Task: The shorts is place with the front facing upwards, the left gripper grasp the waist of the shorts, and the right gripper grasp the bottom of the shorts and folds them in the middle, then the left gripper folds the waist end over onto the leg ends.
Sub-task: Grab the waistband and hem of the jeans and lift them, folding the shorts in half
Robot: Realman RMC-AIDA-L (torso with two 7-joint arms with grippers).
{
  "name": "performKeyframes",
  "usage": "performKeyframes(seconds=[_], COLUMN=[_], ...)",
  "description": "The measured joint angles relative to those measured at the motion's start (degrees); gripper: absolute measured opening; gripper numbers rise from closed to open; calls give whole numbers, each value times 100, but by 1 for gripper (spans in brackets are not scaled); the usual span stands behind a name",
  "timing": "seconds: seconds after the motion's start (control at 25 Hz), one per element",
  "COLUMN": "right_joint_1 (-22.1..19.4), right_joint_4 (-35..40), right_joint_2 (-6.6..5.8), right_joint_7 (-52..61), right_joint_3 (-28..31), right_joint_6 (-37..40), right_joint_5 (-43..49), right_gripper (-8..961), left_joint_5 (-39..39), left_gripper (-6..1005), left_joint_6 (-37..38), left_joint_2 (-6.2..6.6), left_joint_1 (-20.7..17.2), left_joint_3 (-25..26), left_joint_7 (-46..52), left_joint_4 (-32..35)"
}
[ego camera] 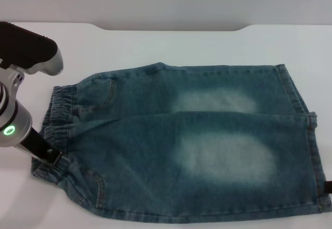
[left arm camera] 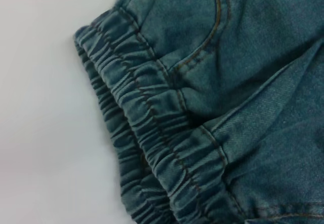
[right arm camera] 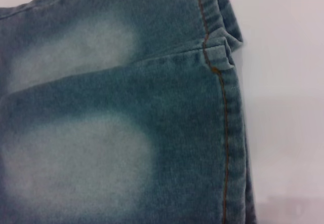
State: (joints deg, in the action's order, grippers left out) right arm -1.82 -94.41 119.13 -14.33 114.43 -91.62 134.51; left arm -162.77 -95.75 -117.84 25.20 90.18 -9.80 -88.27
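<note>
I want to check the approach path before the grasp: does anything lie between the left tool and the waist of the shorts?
Nothing visible does. The left tool is already at the near corner of the waist, and only bare white table surrounds the band.

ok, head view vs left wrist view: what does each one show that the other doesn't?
Only the head view: the left gripper at the near end of the waist, the right gripper at the near corner of the leg ends, and faded patches.
Only the left wrist: gathered elastic and pocket stitching up close.
Both: the waist and table.
</note>
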Motion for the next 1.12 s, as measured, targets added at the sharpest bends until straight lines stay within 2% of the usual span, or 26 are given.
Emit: performKeyframes(seconds=[0.08, 1.12], right_joint_1=[25, 275], right_joint_4=[114, 749], right_joint_2=[1, -13], right_joint_7=[0, -27], right_joint_3=[-19, -179], right_joint_6=[14, 188], right_joint_5=[-31, -77], right_gripper=[612, 526], left_joint_5=[0, 1], left_gripper=[58, 65], left_joint_6=[0, 48], left_joint_2=[-2, -4], left_joint_1=[13, 69], left_joint_3=[-1, -33], left_joint_7=[-9, -5], left_joint_4=[15, 114])
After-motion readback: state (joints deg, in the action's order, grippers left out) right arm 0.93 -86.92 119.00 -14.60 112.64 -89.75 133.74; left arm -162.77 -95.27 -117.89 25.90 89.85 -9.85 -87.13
